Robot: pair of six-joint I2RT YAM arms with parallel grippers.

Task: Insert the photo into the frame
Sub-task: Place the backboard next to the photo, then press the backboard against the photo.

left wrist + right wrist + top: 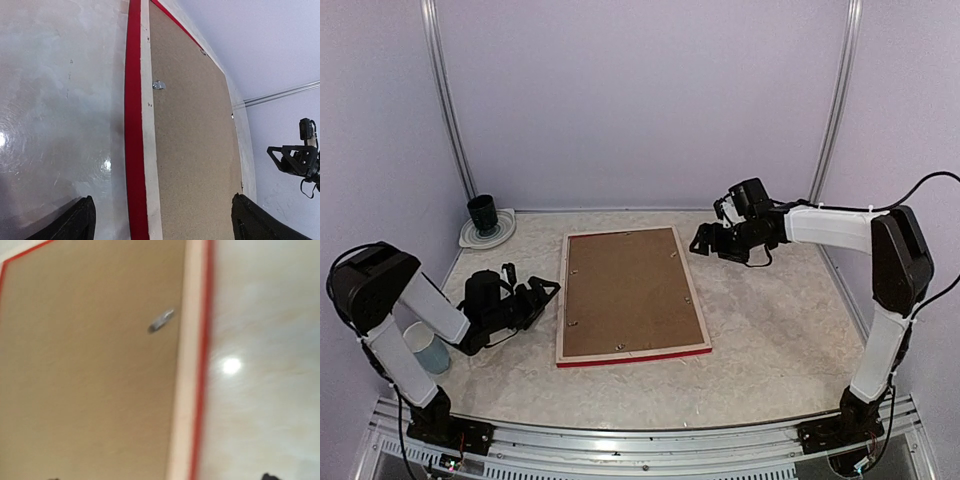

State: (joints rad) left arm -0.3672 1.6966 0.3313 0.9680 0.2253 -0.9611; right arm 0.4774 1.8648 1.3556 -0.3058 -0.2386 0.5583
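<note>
The frame (563, 300) lies face down in the middle of the table, its red edge toward me. A plain brown backing board (630, 290) fills it, with small metal clips (158, 85) at its rim. The photo is hidden. My left gripper (545, 293) is open and empty, low beside the frame's left side; in the left wrist view (165, 227) its fingertips straddle the red edge (132, 125) and board (195, 140). My right gripper (705, 240) is open and empty, hovering at the frame's far right corner. Its blurred wrist view shows the frame rim (192, 365), board (90, 365) and a clip (161, 321).
A black cup (483, 213) stands on a white plate (470, 240) at the back left corner. A pale blue cup (428, 348) stands by the left arm's base. Walls close the table on three sides.
</note>
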